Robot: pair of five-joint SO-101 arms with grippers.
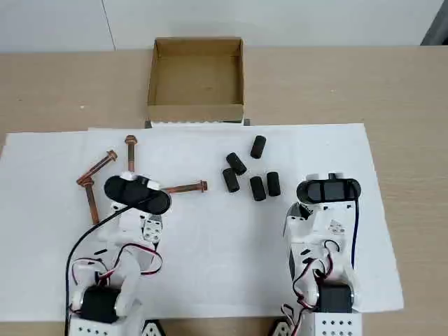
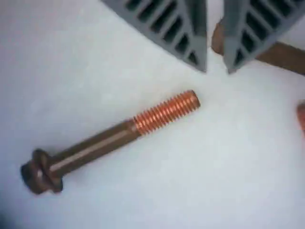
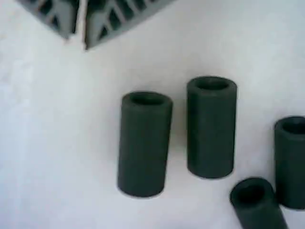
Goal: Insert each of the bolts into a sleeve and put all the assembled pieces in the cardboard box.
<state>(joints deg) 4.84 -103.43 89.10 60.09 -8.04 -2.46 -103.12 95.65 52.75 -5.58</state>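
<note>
**Left arm.** The left arm (image 1: 137, 194) stands at the near left of the white paper sheet (image 1: 210, 245), stretched forward with its wrist over the place where the bolts lie. In the left wrist view, check the left gripper (image 2: 218, 67). It points down at the sheet, and its grey fingers (image 2: 186, 33) are released, standing slightly apart and grasping nothing. One bolt (image 2: 114, 140) lies flat on the sheet near the fingertips, with its threaded end toward them and not touching them. A second bolt (image 2: 286, 55) lies beyond the fingers and is partly hidden by them.

**Right arm.** The right arm (image 1: 327, 192) stands at the near right of the sheet, with its wrist just beside the group of sleeves. In the right wrist view, check the right gripper (image 3: 78, 42). Its fingers are clenched together with only a hairline between them, and they grasp nothing. Two sleeves (image 3: 145, 143) lie side by side on the sheet, apart from the fingertips. Two more sleeves lie at the edge of that view.

**High view.** Use this view for the overall layout.
- The cardboard box (image 1: 196, 110) sits on the far part of the surface (image 1: 406, 91), against the far edge of the sheet. Its top is open and its brown floor is in plain sight.
- At least four bolts (image 1: 98, 169) lie scattered on the left part of the sheet.
- Five sleeves lie clustered at the centre, well apart from the bolts.
- Both grippers are hidden under their wrist housings in this view.
</note>
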